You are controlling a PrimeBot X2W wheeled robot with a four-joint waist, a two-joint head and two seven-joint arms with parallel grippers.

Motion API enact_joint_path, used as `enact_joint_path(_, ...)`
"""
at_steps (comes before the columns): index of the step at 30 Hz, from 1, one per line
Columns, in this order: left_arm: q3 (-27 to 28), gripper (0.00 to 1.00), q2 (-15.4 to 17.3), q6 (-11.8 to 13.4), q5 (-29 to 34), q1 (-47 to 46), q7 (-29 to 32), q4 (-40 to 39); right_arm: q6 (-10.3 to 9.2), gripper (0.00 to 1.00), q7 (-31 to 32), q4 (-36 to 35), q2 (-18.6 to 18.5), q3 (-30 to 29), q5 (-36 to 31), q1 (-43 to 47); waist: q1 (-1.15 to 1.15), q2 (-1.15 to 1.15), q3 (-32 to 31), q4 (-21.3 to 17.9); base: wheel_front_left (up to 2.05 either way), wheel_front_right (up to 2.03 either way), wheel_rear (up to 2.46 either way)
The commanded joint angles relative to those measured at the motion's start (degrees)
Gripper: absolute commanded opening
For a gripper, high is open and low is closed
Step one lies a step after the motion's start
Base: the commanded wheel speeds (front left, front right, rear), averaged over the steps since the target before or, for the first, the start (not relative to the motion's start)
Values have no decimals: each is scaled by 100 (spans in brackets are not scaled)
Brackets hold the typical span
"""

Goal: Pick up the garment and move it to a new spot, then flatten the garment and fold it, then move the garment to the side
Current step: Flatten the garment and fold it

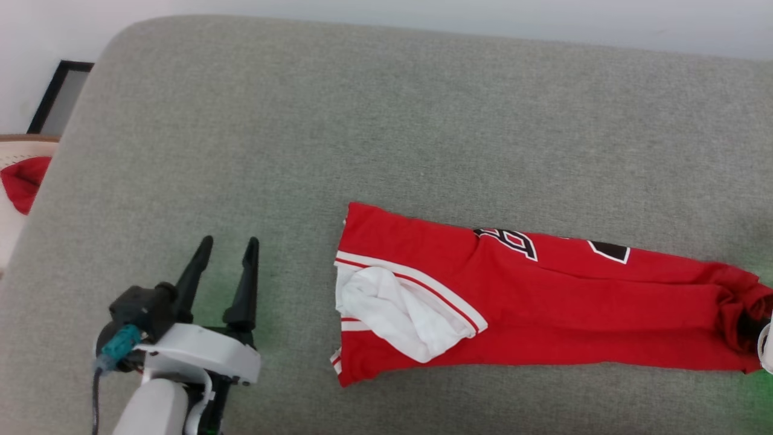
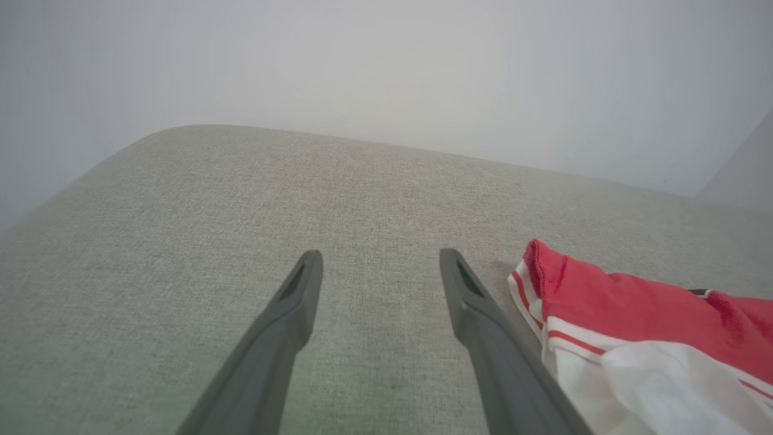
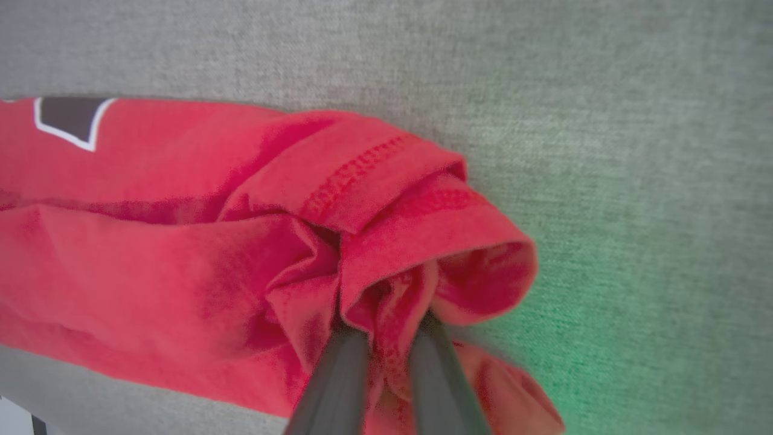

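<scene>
The garment [image 1: 543, 302], a red jersey with white panels and black white-outlined numerals, lies folded into a long band across the grey cushion [image 1: 362, 121]. My right gripper [image 3: 389, 329] is shut on a bunched red fold at the garment's [image 3: 151, 241] right end, fabric pinched between both fingers. In the head view that gripper [image 1: 762, 338] barely shows at the right edge. My left gripper [image 1: 228, 248] stands open over bare cushion, left of the jersey and apart from it. In the left wrist view its fingers [image 2: 380, 260] hold nothing, and the garment's striped edge [image 2: 604, 314] lies just to their right.
A small red cloth [image 1: 24, 181] lies on a pale surface beyond the cushion's left edge, beside a dark-framed panel [image 1: 60, 96]. A pale wall [image 2: 386, 60] runs behind the cushion. The cushion's back and left parts are bare fabric.
</scene>
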Motion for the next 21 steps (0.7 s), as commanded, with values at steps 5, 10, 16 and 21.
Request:
enact_joint_path(5,279,100,-15,-95,278,79,1,49,6,0,-273,183,37,-114,20,-148,0,0,11,-158,0,0,0)
enact_joint_path(10,439,100,19,-122,442,198,1,-8,7,0,-577,301,-75,-501,40,-262,0,0,-24,-362,0,0,0)
enact_joint_path(16,542,100,60,-127,552,318,1,-52,8,0,-827,466,-297,-1029,34,-214,0,0,-36,-542,0,0,0)
enact_joint_path(21,641,100,94,-136,646,401,1,-136,7,0,-1082,642,-618,-1756,-268,-131,0,0,-5,-697,0,0,0)
